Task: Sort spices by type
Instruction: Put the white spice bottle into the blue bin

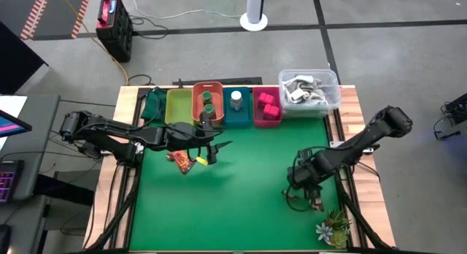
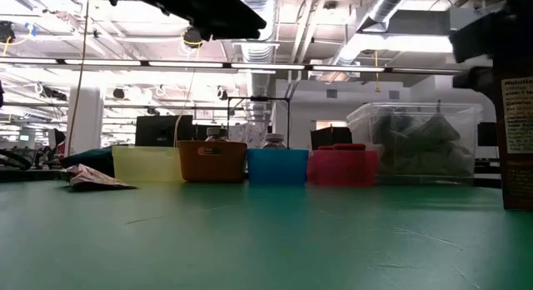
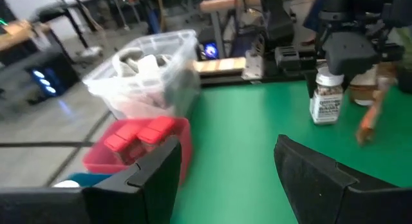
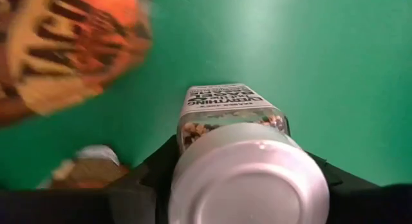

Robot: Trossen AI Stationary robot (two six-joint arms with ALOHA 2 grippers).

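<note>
My right gripper (image 4: 239, 179) is closed around a white-capped jar (image 4: 248, 179); bins (image 1: 207, 101) part-filled, sachets (image 1: 182, 160) remain.

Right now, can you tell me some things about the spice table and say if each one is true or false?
1. The pink bin holds pink blocks. True.
2. The right tool is over the yellow bin. False: it is down around a white-capped jar on the green mat, near the little plant.
3. The orange bin holds green jars. True.
4. The left tool carries a pink block. False: its fingers are open and empty, beside a brown sachet.
</note>
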